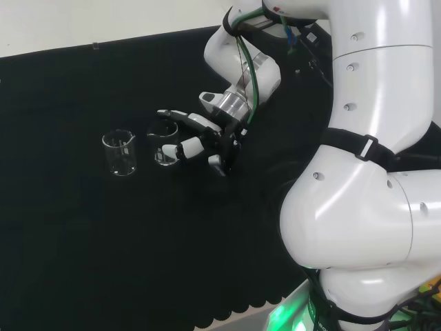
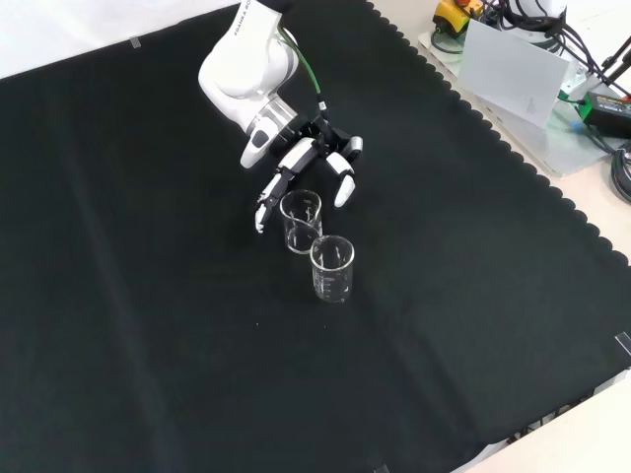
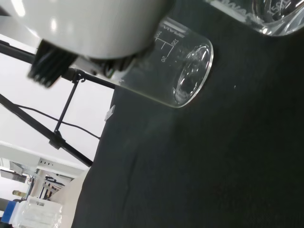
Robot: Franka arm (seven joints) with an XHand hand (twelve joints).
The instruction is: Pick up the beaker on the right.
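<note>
2 clear beakers mid-cloth (image 2: 148, 325), edges far. Hand (image 1: 196, 134) open, fingers flanking right beaker (image 1: 164, 143); left beaker (image 1: 119, 152) apart.

From the wrist, the hand (image 3: 95, 28) is a white blur covering the near beaker's (image 3: 175, 71) rim; the other beaker (image 3: 266, 16) is cut off at the edge.

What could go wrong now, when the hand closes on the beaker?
1. The second beaker stands very near the right beaker; a sideways push could knock the two together.
2. The hand has fingers on both sides of the right beaker but not yet curled round it; an uneven close may tip the clear glass.
</note>
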